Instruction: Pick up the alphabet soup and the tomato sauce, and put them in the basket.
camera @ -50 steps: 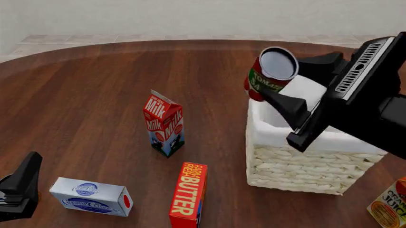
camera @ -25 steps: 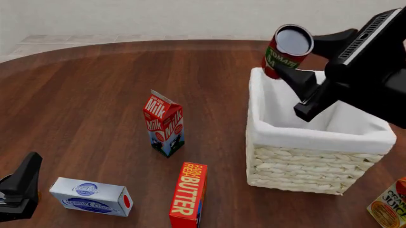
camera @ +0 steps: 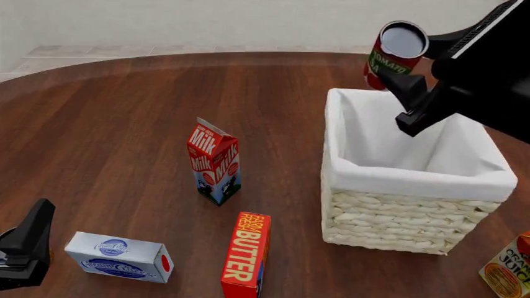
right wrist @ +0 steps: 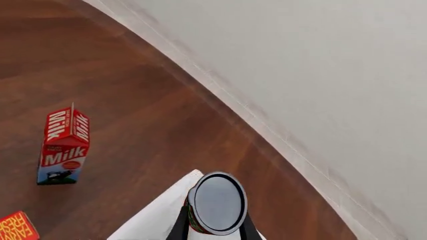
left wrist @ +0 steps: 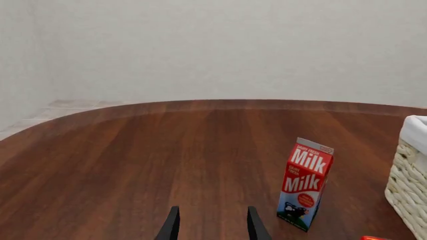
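now i had the right gripper (camera: 408,69) clamped on the red-and-green tomato sauce can (camera: 393,54), carried from the left rim to twelve o'clock over the cream wicker basket (camera: 398,226); release should follow. left gripper (left wrist: 212,226) idled, fingers apart.

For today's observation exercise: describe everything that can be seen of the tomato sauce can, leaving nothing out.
The tomato sauce is a small round tin with a red label, a green band carrying white lettering, and a grey metal top. It is off the table, tilted so its top faces the front camera, and gripped between the fingers of the right gripper. It hangs above the far rim of the basket. Nothing but the gripper touches it.
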`<state>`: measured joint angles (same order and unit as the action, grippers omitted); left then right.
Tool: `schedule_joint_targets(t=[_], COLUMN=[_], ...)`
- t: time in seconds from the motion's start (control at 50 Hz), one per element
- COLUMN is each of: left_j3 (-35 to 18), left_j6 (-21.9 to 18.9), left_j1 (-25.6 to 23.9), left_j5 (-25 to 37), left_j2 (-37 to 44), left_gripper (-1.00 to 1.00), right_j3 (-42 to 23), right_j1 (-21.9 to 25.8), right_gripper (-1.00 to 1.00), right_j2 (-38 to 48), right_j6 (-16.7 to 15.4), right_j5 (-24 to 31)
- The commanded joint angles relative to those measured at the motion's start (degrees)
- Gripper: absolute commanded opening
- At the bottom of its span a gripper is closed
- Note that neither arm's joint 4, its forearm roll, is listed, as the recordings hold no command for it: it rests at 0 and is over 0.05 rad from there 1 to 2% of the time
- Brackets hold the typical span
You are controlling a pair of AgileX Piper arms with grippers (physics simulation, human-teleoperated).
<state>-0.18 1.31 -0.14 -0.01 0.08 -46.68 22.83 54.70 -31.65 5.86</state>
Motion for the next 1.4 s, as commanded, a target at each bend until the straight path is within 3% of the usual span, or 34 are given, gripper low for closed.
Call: schedule_joint_targets(t=[0.02, 0.26, 0.84, 1.4], left_j3=[0.0, 0.0, 0.0, 0.0], left_j6=[-0.1, -0.2, -0.3, -0.1], left_j1=[-0.1, -0.1, -0.2, -0.2], left_j5=[-0.1, -0.2, -0.2, -0.1], left_j2=[0.0, 0.0, 0.0, 0.0], left_gripper=[1.0, 1.0, 1.0, 1.0], right_j3=[-0.7, 0.8, -0.9, 3.8], right_j1=[-2.3, -2.6, -6.7, -7.7], right_gripper=[-1.0, -1.0, -1.0, -1.0], right_j2=[0.1, 0.5, 7.4, 8.2], right_j6=[1.3, -1.6, -2.1, -5.5], right_j5=[1.7, 2.9, 5.0, 6.0])
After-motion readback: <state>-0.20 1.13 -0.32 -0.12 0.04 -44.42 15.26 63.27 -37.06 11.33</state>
